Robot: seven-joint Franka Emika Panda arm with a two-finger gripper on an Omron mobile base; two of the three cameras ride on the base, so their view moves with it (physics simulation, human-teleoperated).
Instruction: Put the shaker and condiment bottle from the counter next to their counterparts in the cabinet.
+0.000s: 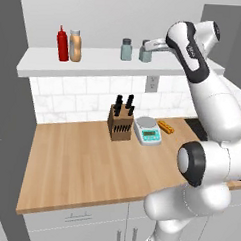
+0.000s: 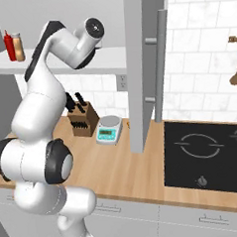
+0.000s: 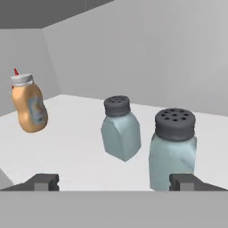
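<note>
Both shakers are up on the cabinet [image 1: 95, 66] shelf, side by side. The gripper [image 3: 113, 181] sits right at the shelf with its jaws spread wide, holding nothing. The shaker [image 3: 173, 147] stands upright just ahead of the right fingertip [image 3: 182, 181], close by and apparently clear of it. The other shaker [image 3: 120, 129] stands a bit further back and to its left, near but apart. At the far left end of the shelf the condiment bottle [image 1: 75, 45] stands right beside the red squeeze bottle [image 1: 62, 43]. Below on the counter [image 1: 80, 160] are a knife block [image 1: 120, 120] and a kitchen scale [image 1: 148, 130].
</note>
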